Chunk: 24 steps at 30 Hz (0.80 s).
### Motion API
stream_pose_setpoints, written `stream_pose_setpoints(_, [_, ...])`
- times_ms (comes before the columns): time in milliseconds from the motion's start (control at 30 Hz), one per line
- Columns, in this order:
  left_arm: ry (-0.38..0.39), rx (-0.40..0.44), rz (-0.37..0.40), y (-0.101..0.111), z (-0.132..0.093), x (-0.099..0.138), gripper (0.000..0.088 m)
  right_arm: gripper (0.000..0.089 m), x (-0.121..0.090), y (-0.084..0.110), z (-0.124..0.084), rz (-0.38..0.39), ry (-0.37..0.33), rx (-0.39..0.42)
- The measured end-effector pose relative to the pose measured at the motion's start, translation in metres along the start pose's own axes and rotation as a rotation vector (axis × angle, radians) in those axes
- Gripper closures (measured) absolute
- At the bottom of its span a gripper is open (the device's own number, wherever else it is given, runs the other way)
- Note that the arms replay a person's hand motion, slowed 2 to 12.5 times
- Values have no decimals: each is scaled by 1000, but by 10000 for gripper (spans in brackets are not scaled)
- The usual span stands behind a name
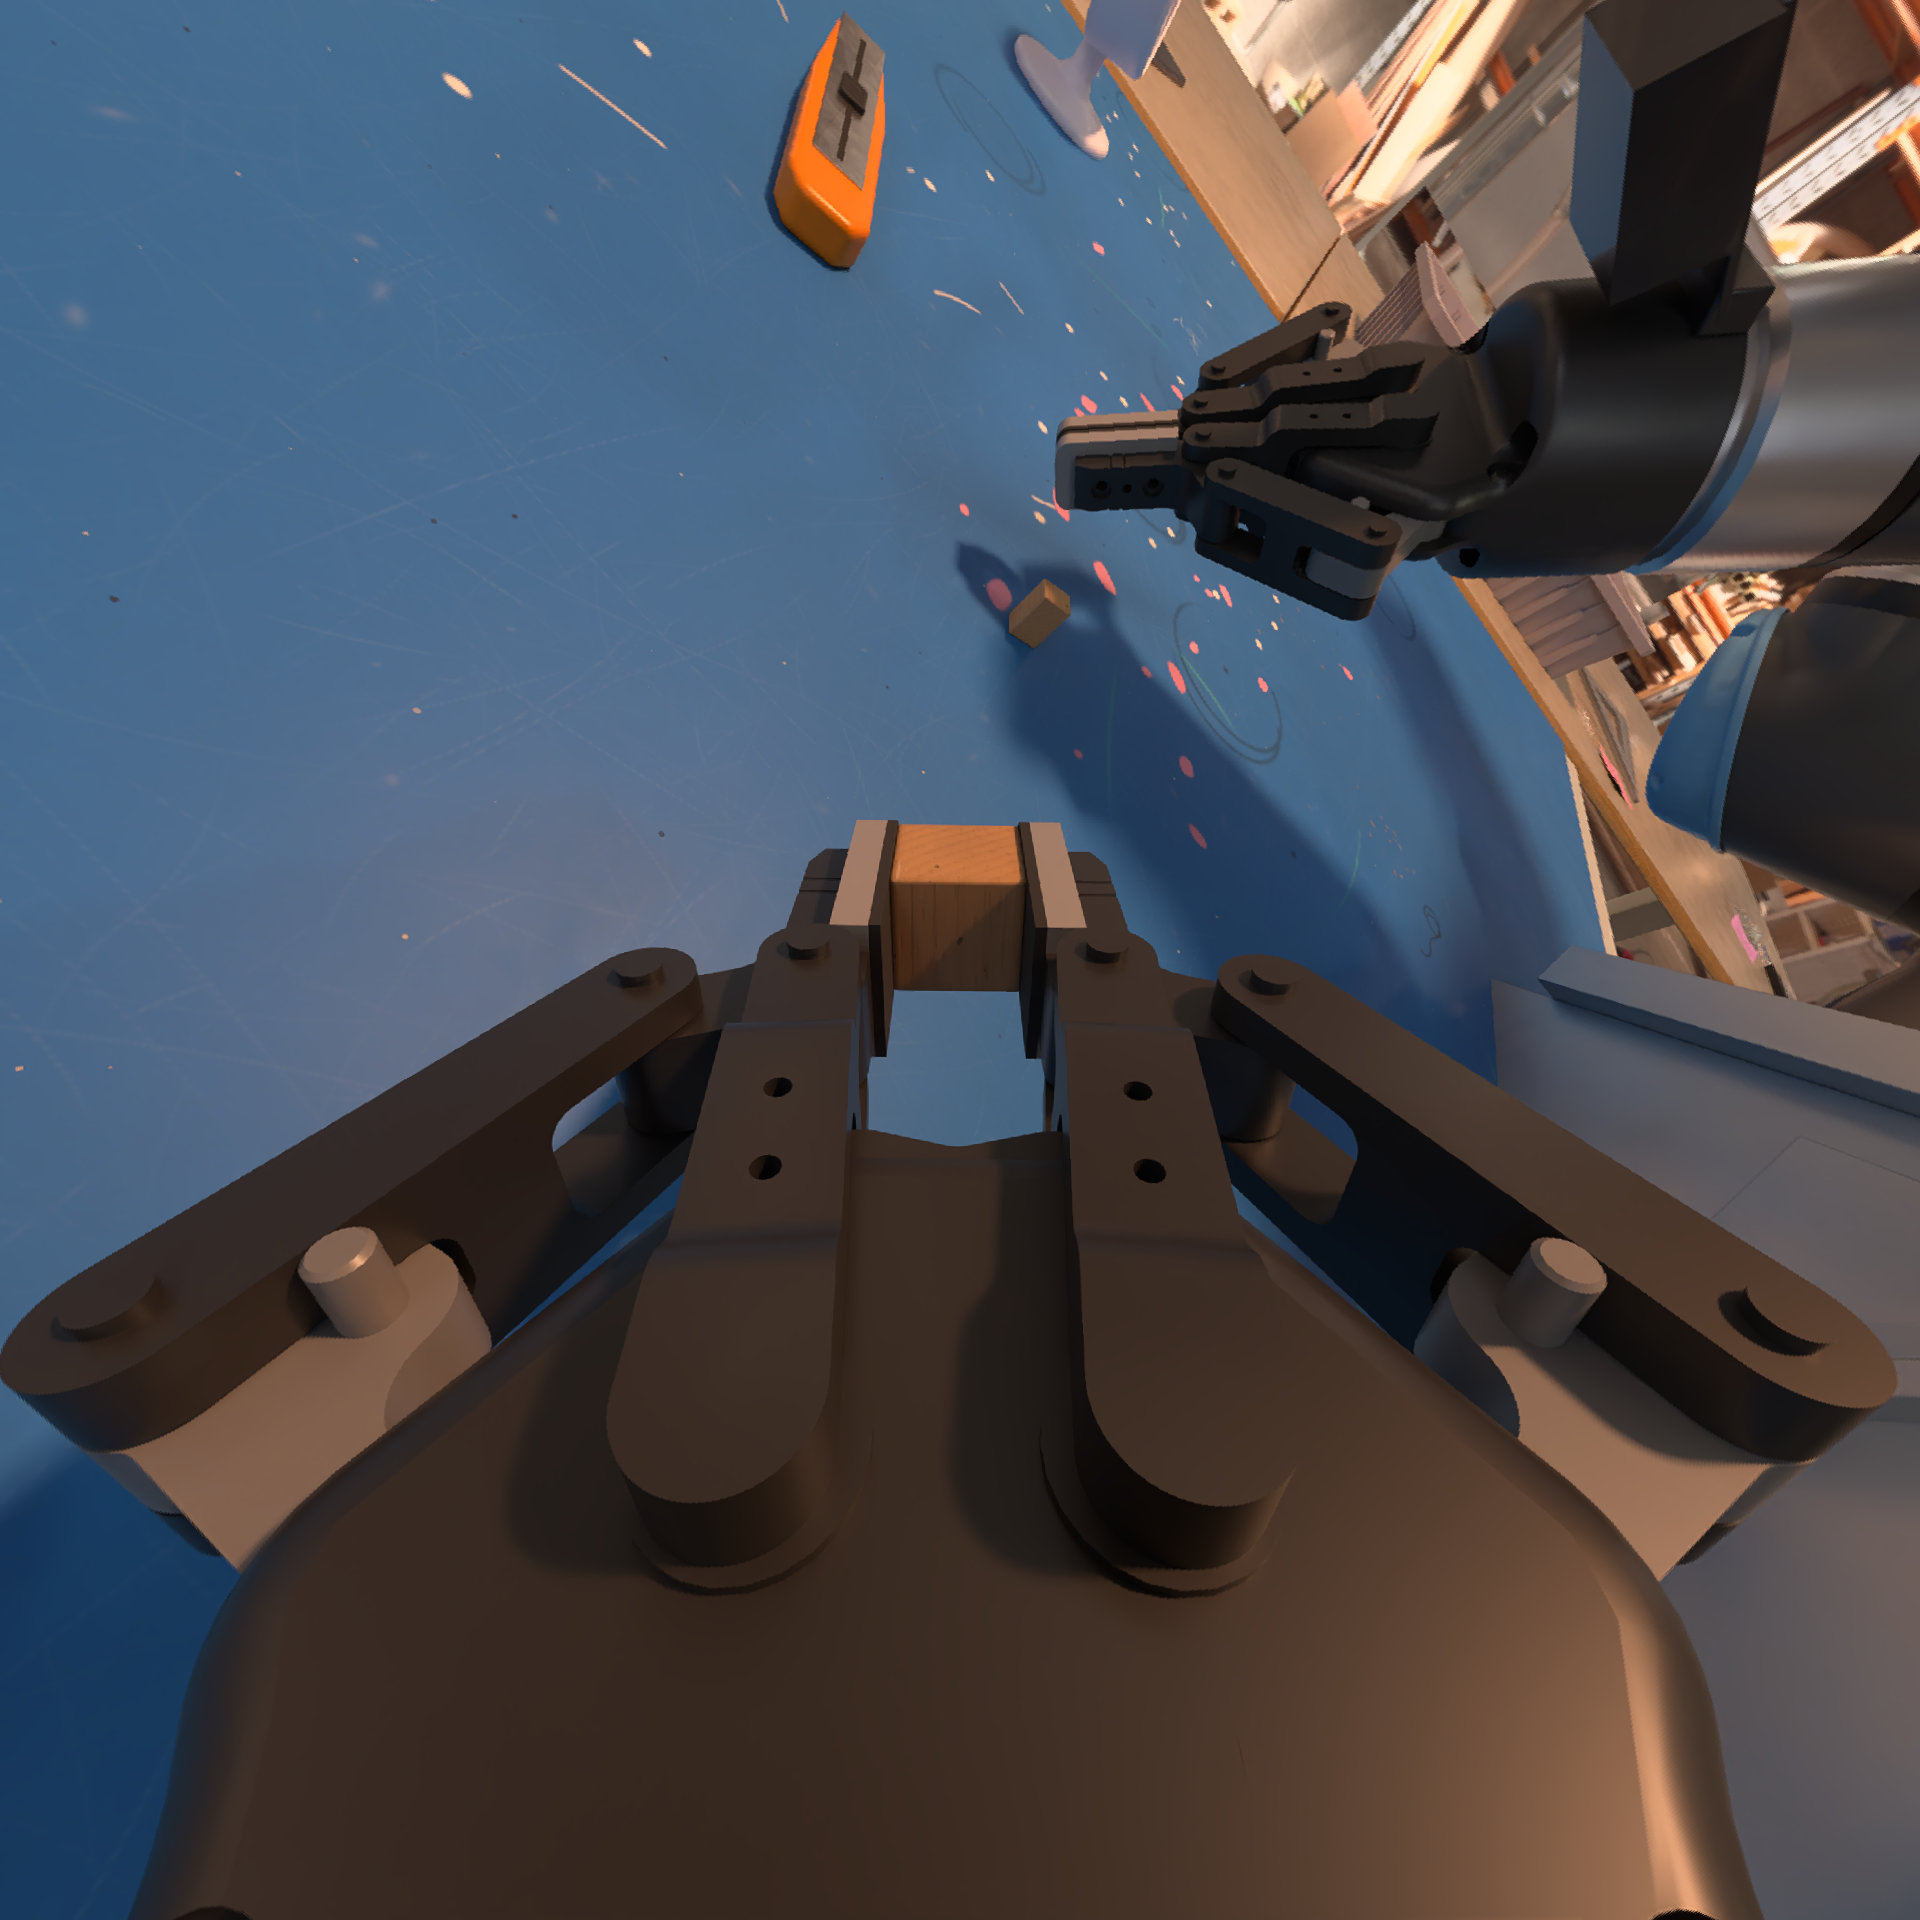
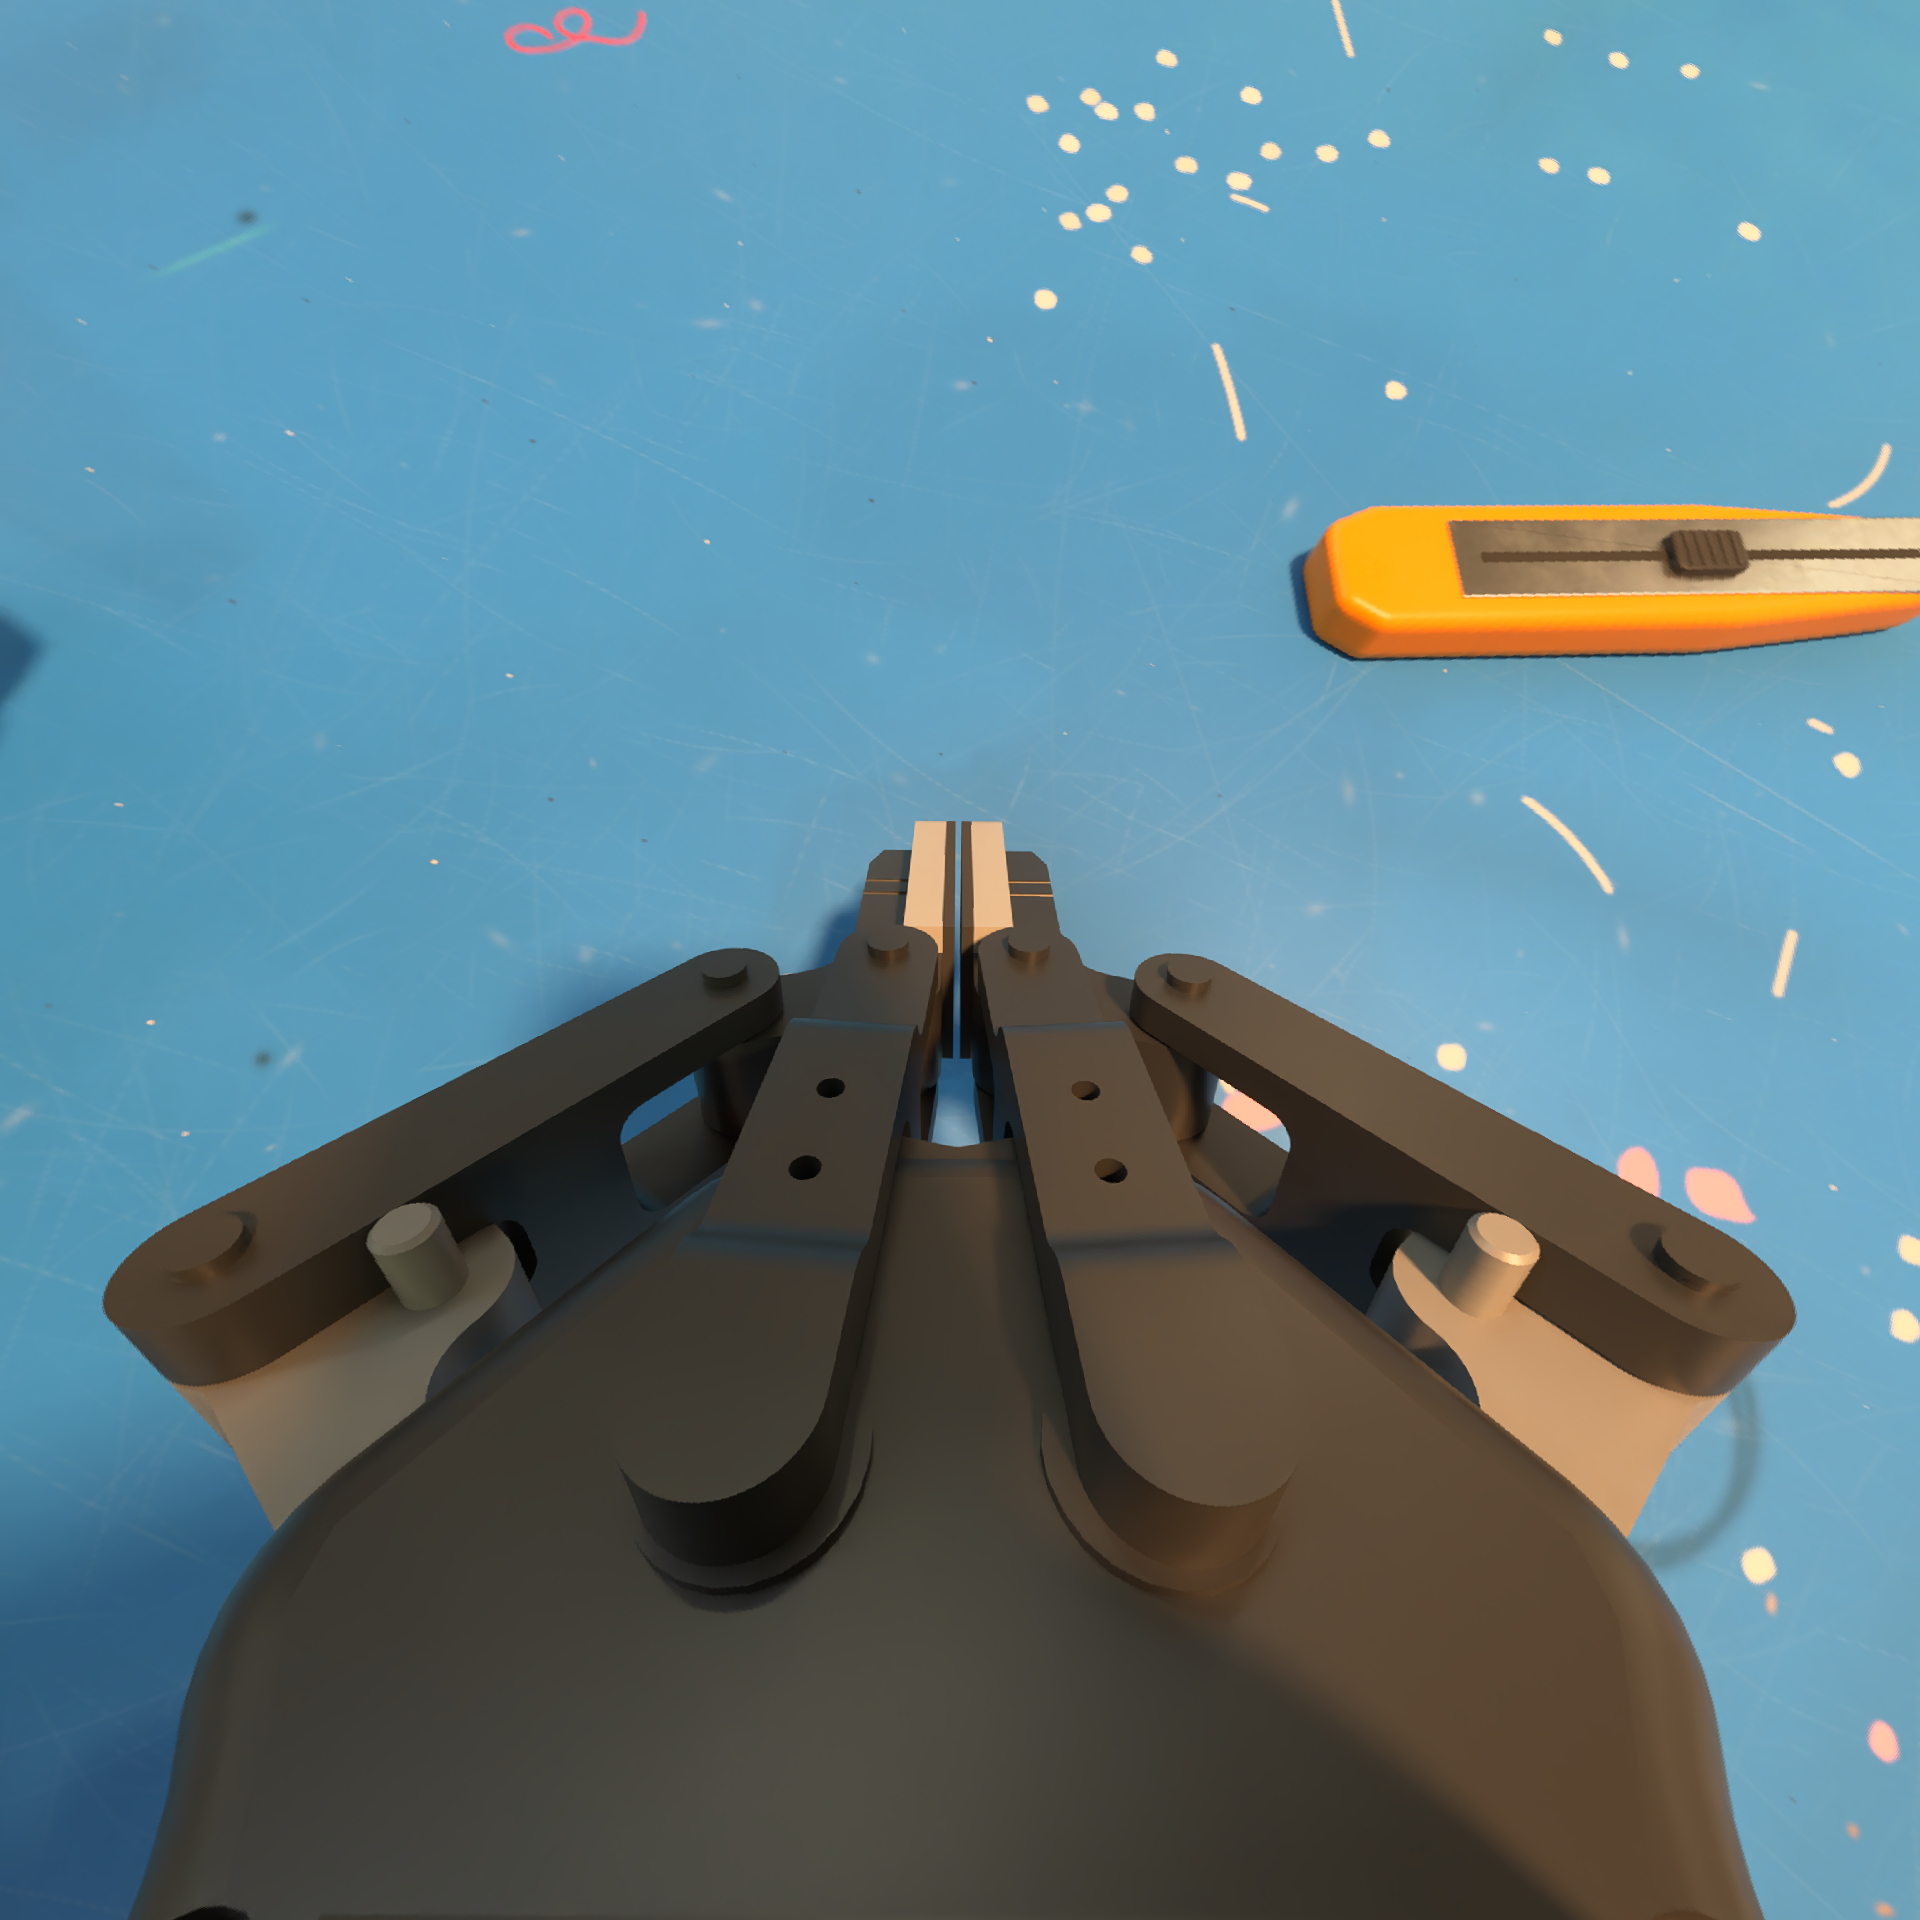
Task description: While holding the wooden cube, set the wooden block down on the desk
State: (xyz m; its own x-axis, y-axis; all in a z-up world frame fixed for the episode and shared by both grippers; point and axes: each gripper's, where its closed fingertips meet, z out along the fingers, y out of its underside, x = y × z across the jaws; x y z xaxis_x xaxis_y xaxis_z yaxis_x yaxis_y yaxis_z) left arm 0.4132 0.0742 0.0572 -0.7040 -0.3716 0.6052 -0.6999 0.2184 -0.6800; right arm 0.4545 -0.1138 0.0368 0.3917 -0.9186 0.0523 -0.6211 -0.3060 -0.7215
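Wood fills the left gripper (image 1: 956,878): its 2 pads clamp the wooden cube (image 1: 956,902) squarely, held above the blue desk (image 1: 416,520). Farther out, toward the desk's wooden edge, the small wooden block (image 1: 1038,612) lies on the surface, seemingly tilted, with the right gripper (image 2: 957,868) above it, clenched on nothing. Beyond lies an orange utility knife (image 1: 831,145). The remaining risk is the cube slipping if the left grip relaxes, or an arm nudging the block.
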Motion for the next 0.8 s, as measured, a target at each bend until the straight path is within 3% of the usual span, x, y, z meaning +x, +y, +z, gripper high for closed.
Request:
stream_pose_setpoints(367, [5, -9, 6, 1, 3, 2, 683, 848, 14, 8, -1, -27, 47, -42])
stream_pose_setpoints(600, [3, -13, 17, 1, 4, 2, 683, 893, 18, 11, -5, -39, 58, -47])
stream_pose_setpoints(800, [5, -18, 21, 1, 5, 3, 683, 893, 29, 18, -7, -50, 109, -76])
